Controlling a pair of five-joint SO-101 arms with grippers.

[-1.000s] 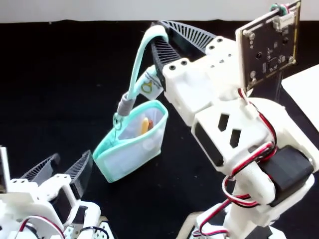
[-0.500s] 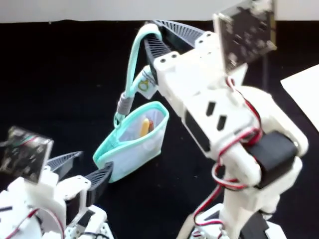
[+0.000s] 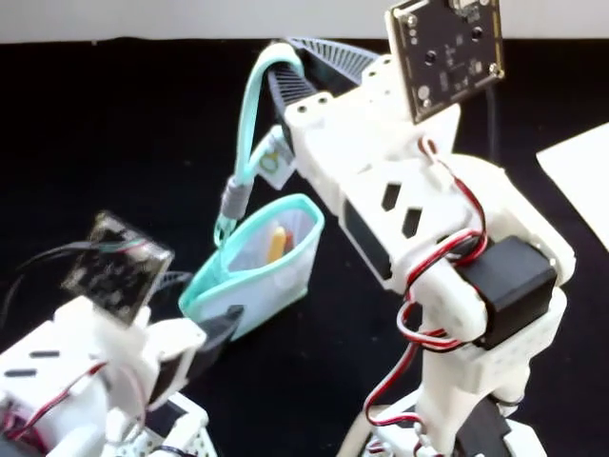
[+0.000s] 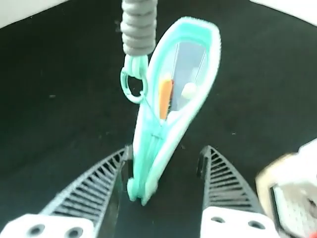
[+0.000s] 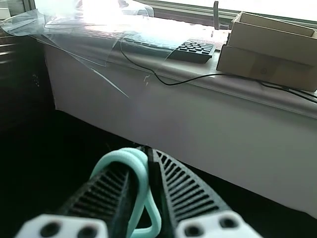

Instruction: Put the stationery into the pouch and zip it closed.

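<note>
the right gripper (image 5: pixel 148 154) is clenched on the mint strap (image 5: pixel 142 171) and holds it high above the black table (image 3: pixel 114 143). the pouch (image 4: pixel 190 59) stands tilted under the strap, and its bottom seems to rest on the table. the mouth of the pouch is wide open, with an orange pen (image 4: pixel 166 99) and a small white thing (image 4: pixel 188 89) inside. the left gripper (image 4: pixel 166 151) is released, with one jaw on each side of the narrow end of the pouch. the danger i see is that the pouch is steadied only by the strap. if the strap slips or pulls more, the pouch can tip and the pen can slide out. if the left jaws close on the soft wall and not near the zipper, they only squash the mouth and the zipper cannot run.
</note>
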